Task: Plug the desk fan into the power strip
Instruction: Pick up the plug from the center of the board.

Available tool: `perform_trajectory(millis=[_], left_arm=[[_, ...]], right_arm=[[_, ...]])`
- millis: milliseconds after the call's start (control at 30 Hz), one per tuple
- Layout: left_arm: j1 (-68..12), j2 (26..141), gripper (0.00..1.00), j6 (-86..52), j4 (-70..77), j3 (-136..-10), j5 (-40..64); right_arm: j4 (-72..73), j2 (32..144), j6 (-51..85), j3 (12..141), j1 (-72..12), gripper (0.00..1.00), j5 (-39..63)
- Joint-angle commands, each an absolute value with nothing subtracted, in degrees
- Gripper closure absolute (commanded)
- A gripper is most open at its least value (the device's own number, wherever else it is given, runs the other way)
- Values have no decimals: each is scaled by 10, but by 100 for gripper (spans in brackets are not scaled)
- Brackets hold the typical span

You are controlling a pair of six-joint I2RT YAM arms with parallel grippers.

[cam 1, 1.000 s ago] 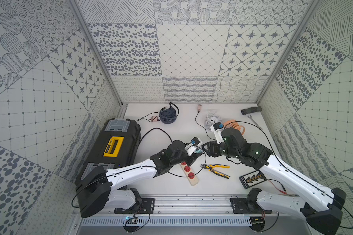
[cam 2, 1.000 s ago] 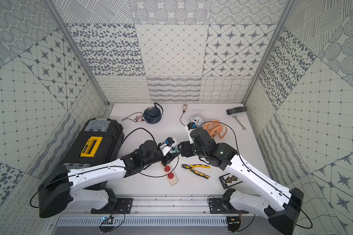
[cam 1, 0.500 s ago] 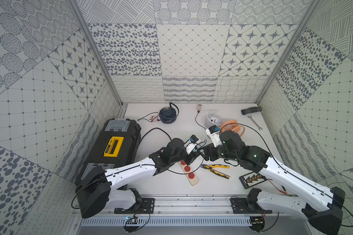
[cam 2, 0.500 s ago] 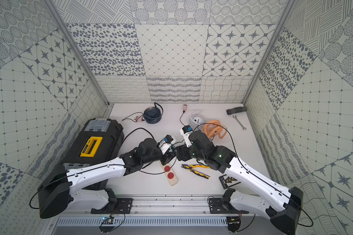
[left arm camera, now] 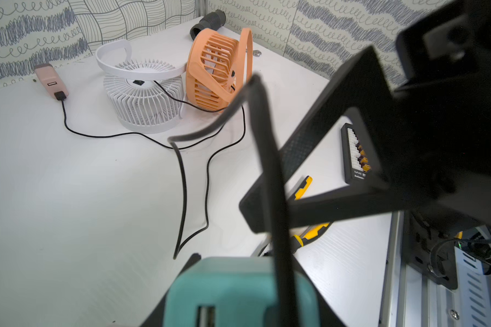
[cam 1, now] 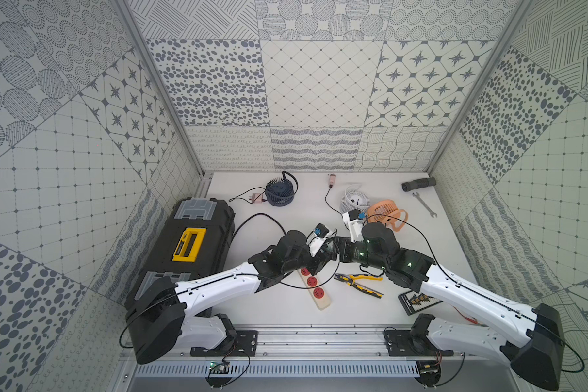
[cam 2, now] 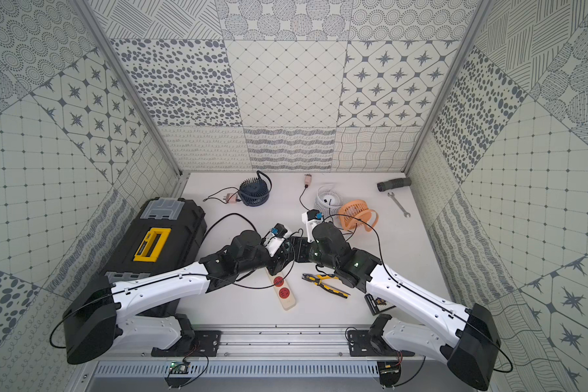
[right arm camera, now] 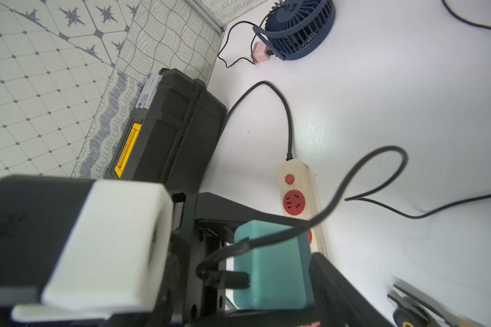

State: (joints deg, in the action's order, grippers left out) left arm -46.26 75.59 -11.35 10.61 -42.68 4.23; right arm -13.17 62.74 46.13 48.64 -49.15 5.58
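Left pincer (cam 1: pixel 324 254) is clamped on a teal adapter (right arm camera: pixel 270 266), so that one's got a proper grip. A black cable (right arm camera: pixel 389 148) is plugged into the adapter's side and loops out over the table toward the orange fan (cam 1: pixel 384 215), though I can't trace the far end for sure. Right pincer (cam 1: pixel 336 246) faces it nose to nose with its jaws apart. One of its fingers (right arm camera: pixel 332 283) sits just beside the adapter, and I can't tell if it's touching.

Nearest the rail, the strip (cam 1: pixel 322 302) lies flat at front centre, angled, with its far end tucked under the left pincer in both top views. From the right wrist you can see its red switch (right arm camera: pixel 289 179) and one clear socket. The adapter covers most of the next one, so no idea if the prongs are in.

Just beside the strip are yellow-handled pliers (cam 1: pixel 357 284), and past those a small black board (left arm camera: pixel 355 153) with white print on its end that's too blurry to read. The toolbox (cam 1: pixel 214 217) sits along the robot's left side. There's a logo by its yellow handle, too tiny to make out.

Further back, a white fan (cam 1: pixel 355 200) stands next to the orange one, and a blue fan (cam 1: pixel 279 193) sits apart with a pink plug (cam 1: pixel 258 197) beside it. At the very back are a wrench (cam 1: pixel 423 204) and a black tube (cam 1: pixel 418 184).
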Motion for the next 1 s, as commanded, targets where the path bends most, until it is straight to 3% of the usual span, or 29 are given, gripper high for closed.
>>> perform_trajectory(millis=[0,500,700,967], left_arm=[[-457,755,75,-136,131,-435,48],[-454,705,73,-99,159,-398,84],[-454,708,75,-88,163,-396,104],[-454,722,77,-59,166,-397,104]], right_arm=[[-69,634,452,487,-491,25,80],[-223,625,409,501,-473,41,-73],[-223,631,380,523,-470,41,4],[-212,636,408,534,-466,31,92]])
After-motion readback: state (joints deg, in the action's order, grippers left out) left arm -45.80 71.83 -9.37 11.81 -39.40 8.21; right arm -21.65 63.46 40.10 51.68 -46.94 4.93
